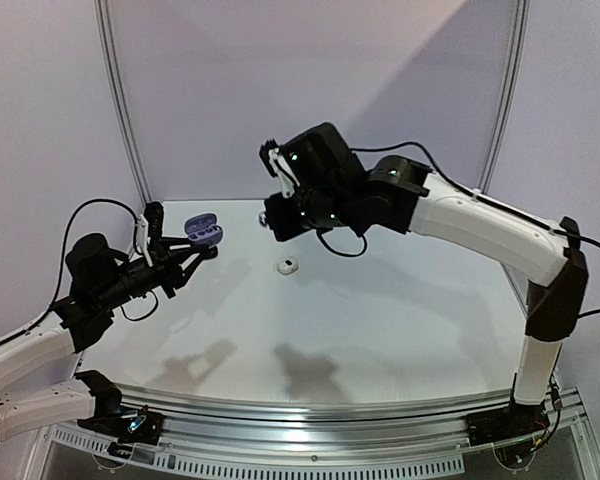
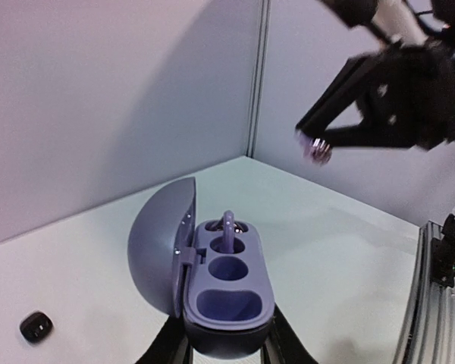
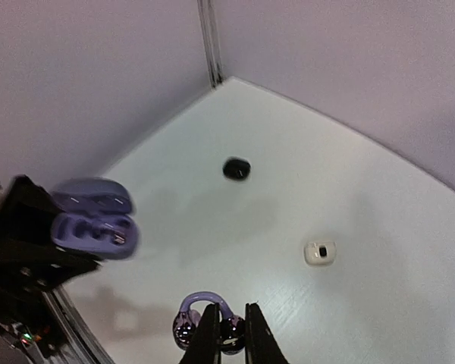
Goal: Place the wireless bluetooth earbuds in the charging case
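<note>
Nearest the arm bases, the left gripper [image 1: 198, 247] is raised well above the left side of the table [image 1: 380, 330]. Its fingers [image 2: 164, 350] are closed against the two sides of the charging case [image 2: 227, 303]. This lilac case is clamped by its lower shell. Its lid [image 2: 158, 254] stands swung open to one side, and the wells face upward. One earbud [image 2: 227, 226] already sits in the farthest well, its hook standing up. The middle well and the nearest, larger one are bare.

Farther out, a small white piece [image 1: 286, 266] lies on the tabletop between the two grippers. It is a squarish block with a dark centre, not another earbud.

Above and just beyond it, the right gripper [image 3: 229, 340] hangs in the air, well apart from the case. Its jaws are pinched narrow on a second lilac earbud [image 3: 186, 327]. The curved ear hook of this earbud arches above the fingertips, and its shiny body sits between and beside them.

Farthest off, toward the back corner of the enclosure, a small black piece [image 3: 236, 168] rests on the table.
</note>
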Controlling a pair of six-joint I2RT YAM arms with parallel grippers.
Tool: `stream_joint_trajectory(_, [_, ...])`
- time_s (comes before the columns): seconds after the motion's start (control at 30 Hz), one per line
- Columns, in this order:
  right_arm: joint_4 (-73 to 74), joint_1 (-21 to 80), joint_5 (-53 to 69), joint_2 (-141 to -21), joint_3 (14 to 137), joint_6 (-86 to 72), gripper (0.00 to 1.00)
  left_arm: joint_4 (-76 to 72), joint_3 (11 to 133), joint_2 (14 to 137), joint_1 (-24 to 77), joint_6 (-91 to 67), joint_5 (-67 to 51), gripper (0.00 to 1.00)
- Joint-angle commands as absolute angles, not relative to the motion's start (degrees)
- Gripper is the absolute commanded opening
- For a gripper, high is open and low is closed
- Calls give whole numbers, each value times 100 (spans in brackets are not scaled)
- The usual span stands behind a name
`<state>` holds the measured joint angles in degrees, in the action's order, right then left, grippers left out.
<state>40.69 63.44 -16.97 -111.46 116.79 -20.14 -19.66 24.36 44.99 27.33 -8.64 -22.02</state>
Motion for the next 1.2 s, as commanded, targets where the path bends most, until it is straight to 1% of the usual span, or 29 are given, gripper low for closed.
stream_joint_trajectory(0.0, [2543, 6782, -2572, -10872, 11748, -1101, 0, -3199, 2361, 4710, 3108, -178, -1723, 0])
stream_joint_trajectory(0.1, [1793, 6982, -2554, -10942, 11855, -586, 0, -3539, 2429, 4903, 3329, -79, -1618, 0])
stream_joint_trajectory(0.3, [1412, 7317, -2992, -11437, 12295, 394, 0, -3232, 2718, 5058, 3419, -430, -1697, 0])
stream_joint_trajectory(0.47, [1283, 7341, -2755, -11658, 12296, 397, 0, -3151, 2795, 5071, 3480, -308, -1512, 0])
stream_joint_trajectory(0.6, [1271, 7359, -2463, -11805, 12296, 454, 0, -3195, 2800, 5078, 3489, -299, -1623, 0])
stream_joint_trajectory(1.17, [1413, 7392, -2759, -12049, 11977, 473, 0, -3240, 2799, 5087, 3490, -558, -1612, 0])
